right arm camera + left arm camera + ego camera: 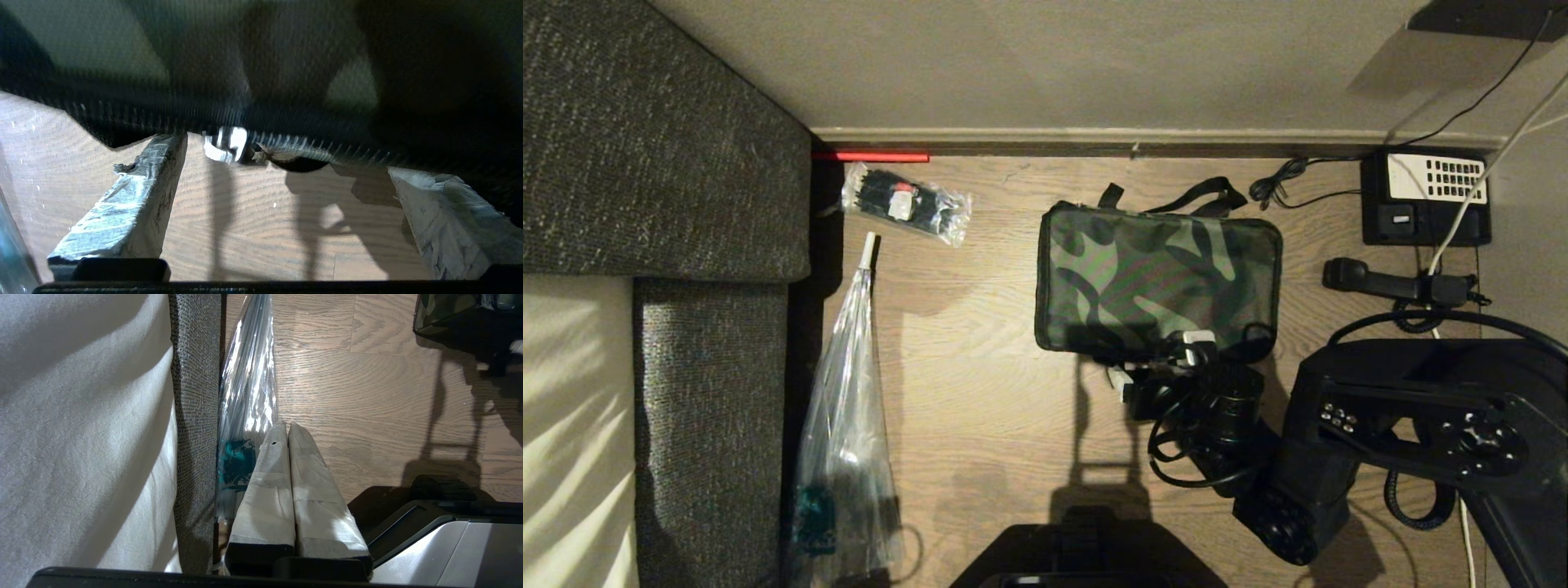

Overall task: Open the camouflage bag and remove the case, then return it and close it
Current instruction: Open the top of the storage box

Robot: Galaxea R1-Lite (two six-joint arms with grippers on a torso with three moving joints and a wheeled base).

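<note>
Hovering wide open, right gripper (1161,359) at the near zipped edge of the flat green-black-tan camouflage fabric bag (1158,276), silver zipper pull (229,148) just ahead between the fingers, nothing grasped; probably lining up to unzip.

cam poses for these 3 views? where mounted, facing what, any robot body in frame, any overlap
Head: looks down at the wood floor, camouflage bag, desk phone; right arm shows, right claw at the bag's near edge.
Left wrist: behind the shut left claw, facing floor beside a sofa and a clear plastic umbrella.
Right wrist: behind the open claw, facing the bag's zipper edge.
Shared: bag and floor in all three.
</note>
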